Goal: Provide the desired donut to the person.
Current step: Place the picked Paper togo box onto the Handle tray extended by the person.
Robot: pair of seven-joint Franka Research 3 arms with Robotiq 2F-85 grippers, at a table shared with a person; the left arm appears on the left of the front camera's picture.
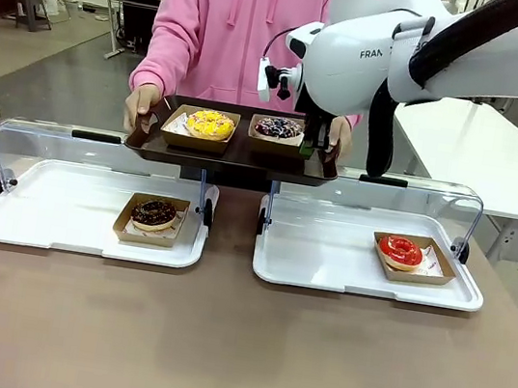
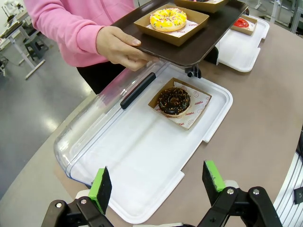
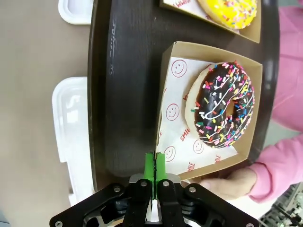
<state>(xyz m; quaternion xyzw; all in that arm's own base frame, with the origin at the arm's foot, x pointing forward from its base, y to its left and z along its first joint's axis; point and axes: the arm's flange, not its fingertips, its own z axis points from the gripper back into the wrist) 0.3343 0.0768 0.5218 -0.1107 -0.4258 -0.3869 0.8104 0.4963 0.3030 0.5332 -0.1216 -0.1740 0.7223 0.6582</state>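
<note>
Chocolate icing scattered with rainbow sprinkles covers the donut (image 3: 221, 106) in the right wrist view; it sits on smiley-printed paper in a brown cardboard tray (image 3: 208, 109), which rests on a dark brown serving tray (image 1: 231, 151). The person (image 1: 231, 24), in a bright pink hoodie, holds that serving tray with both hands above the far edges of the two white display trays. Seen from the front, the sprinkled donut lies at about 3 o'clock on the serving tray and a yellow-iced donut (image 1: 210, 124), also sprinkled, at about 9 o'clock in its own cardboard tray.

The right gripper (image 3: 155, 168) has its green pads pressed together on the upright near wall of the sprinkled donut's cardboard tray, pinching it at its 8 o'clock edge in the wrist view. The left gripper (image 2: 158, 187) hangs with its jaws spread wide and nothing between them, beyond the left end of the left display tray (image 2: 142, 161), where a dark chocolate donut (image 2: 173, 101) lies.

A red-glazed donut (image 1: 400, 250) rests in the right display tray (image 1: 328, 253). From the front, the picture's top edge cuts off the person's head.
</note>
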